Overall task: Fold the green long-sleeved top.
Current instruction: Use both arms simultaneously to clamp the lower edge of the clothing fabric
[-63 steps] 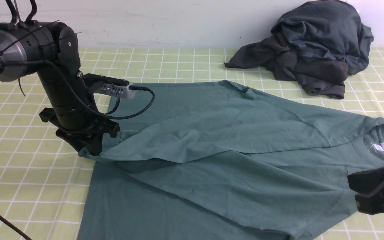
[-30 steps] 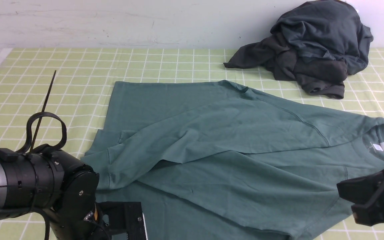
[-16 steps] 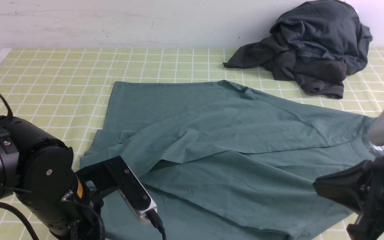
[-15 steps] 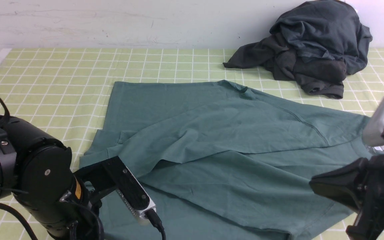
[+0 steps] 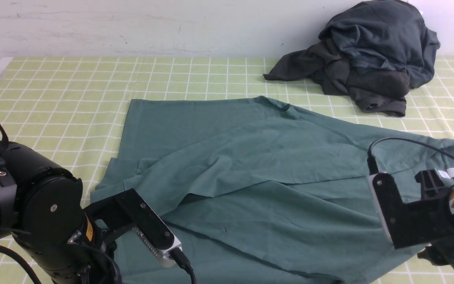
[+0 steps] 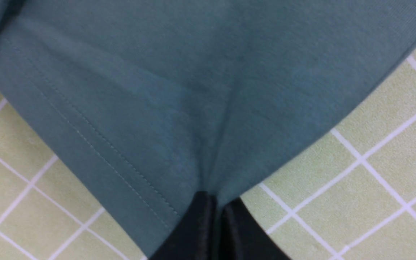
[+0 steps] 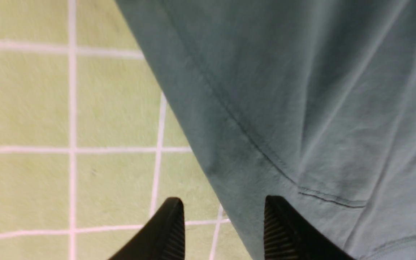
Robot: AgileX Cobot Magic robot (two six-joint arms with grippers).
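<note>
The green long-sleeved top (image 5: 250,169) lies spread over the checked tablecloth, with one sleeve folded across its body and its white neck label (image 5: 449,172) at the right. My left arm (image 5: 34,221) is at the near left corner and hides its gripper in the front view. In the left wrist view the left gripper (image 6: 217,200) is shut on a pinch of the top (image 6: 193,90) beside a stitched hem. My right gripper (image 7: 224,206) is open at the top's near right edge (image 7: 302,90). One finger is over the cloth, the other over the tablecloth.
A dark grey heap of clothes (image 5: 369,51) sits at the far right against the wall. The yellow-green checked tablecloth (image 5: 53,90) shows at the left and back. The right arm (image 5: 416,213) stands over the near right corner.
The left gripper has shut on the top's near left edge, and the cloth there has shifted slightly left. The right arm has turned downward and its gripper has opened.
</note>
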